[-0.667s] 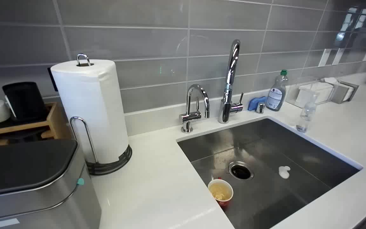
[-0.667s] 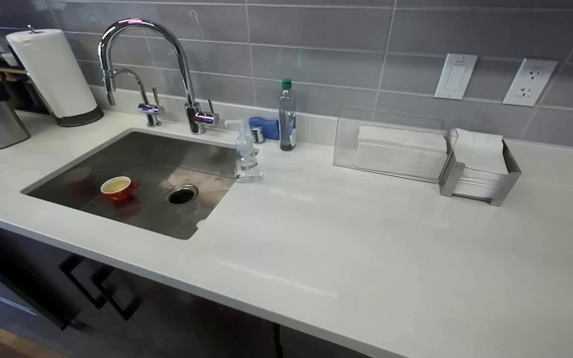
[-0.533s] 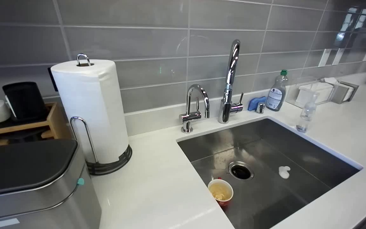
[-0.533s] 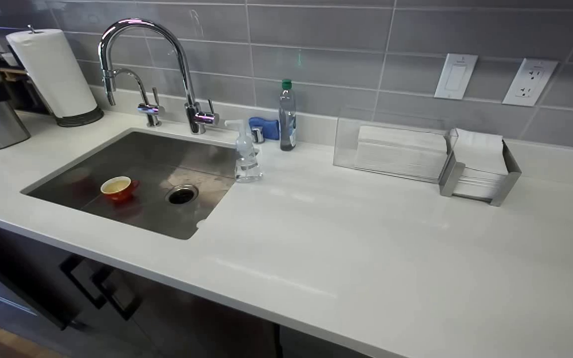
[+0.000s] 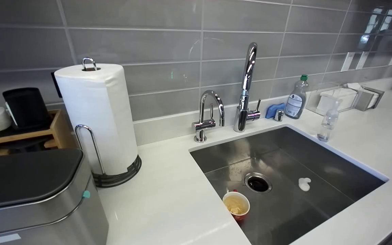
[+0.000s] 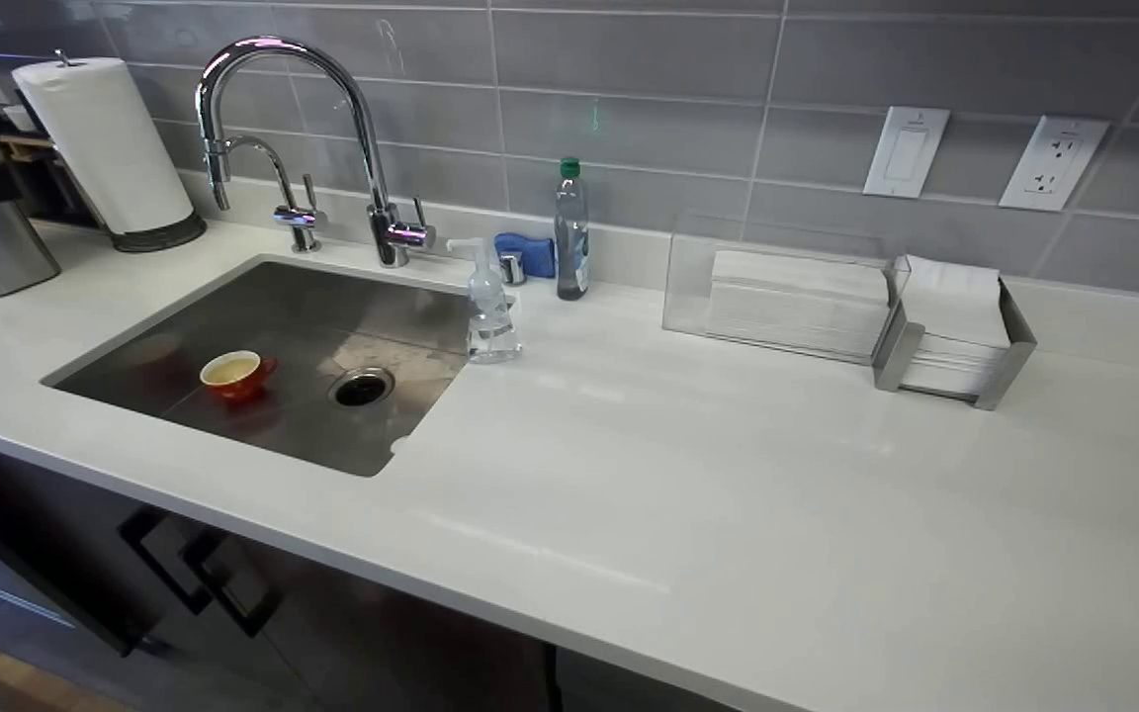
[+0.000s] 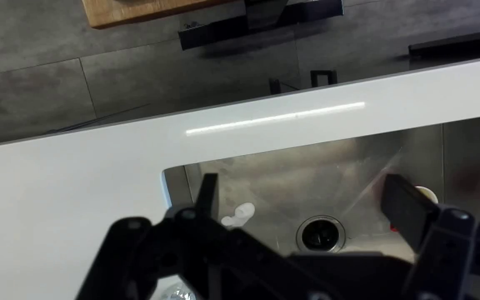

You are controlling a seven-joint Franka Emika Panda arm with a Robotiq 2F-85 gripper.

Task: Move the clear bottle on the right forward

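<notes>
- Black two-finger gripper (image 7: pixel 301 183): jaws spread, held nothing.
- Slim clear plastic bottle (image 6: pixel 492 316): stood upright on white countertop (image 6: pixel 728 475), just beside grey rectangular steel sink (image 6: pixel 303 321); step likely wanted low, centred, gentle grip.
- Bluish green-capped plastic bottle (image 6: pixel 570 242): stood behind, needed clearance.

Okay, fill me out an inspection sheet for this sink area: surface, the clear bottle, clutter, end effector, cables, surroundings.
Surface: white countertop, glossy, around a steel sink.
Job's things: clear bottle, upright on the countertop beside the sink.
Clutter: red cup and a white blob, too unclear to name, in the sink; green-capped bottle near the wall.
End effector: jaws apart in the wrist view, holding nothing.
Cables: nothing seen.
Surroundings: grey tile wall, paper towel roll, tall faucet.
</notes>
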